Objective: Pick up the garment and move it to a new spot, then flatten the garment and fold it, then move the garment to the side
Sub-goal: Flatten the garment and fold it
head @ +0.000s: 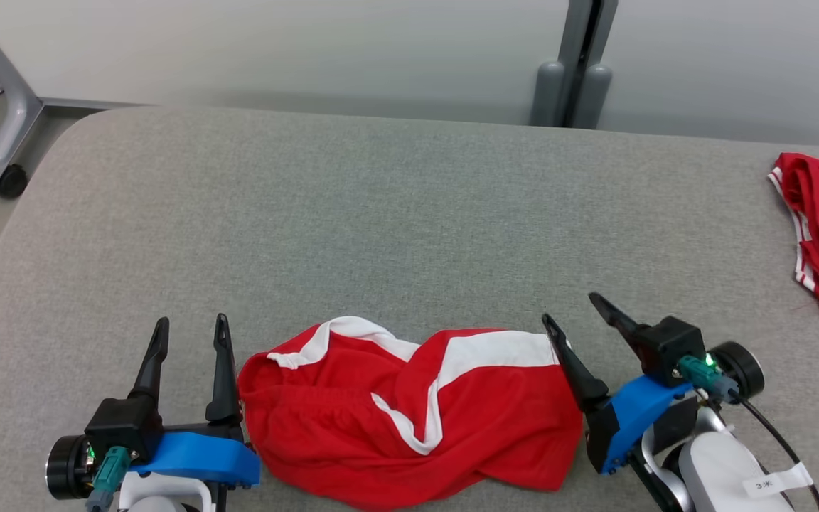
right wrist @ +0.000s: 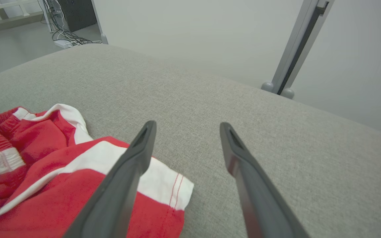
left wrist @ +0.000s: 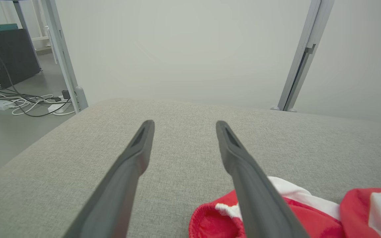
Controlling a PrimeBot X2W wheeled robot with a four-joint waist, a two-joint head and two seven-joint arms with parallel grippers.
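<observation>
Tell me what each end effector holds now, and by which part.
Nothing is held. The left end effector and right end effector stand open at either end of the red-and-white shorts.

- The left gripper (head: pixel 191 320) has two long, tapering dark fingers (head: pixel 150 370) on a black block (head: pixel 125 427), joined to a blue bracket (head: pixel 200 459).
- The right gripper (head: pixel 569 307) carries a teal plug (head: pixel 697 371) with a green light (head: pixel 709 363) and a black cable (head: pixel 772 430).
- A white forearm (head: pixel 719 462) bears a small white label (head: pixel 779 482).
</observation>
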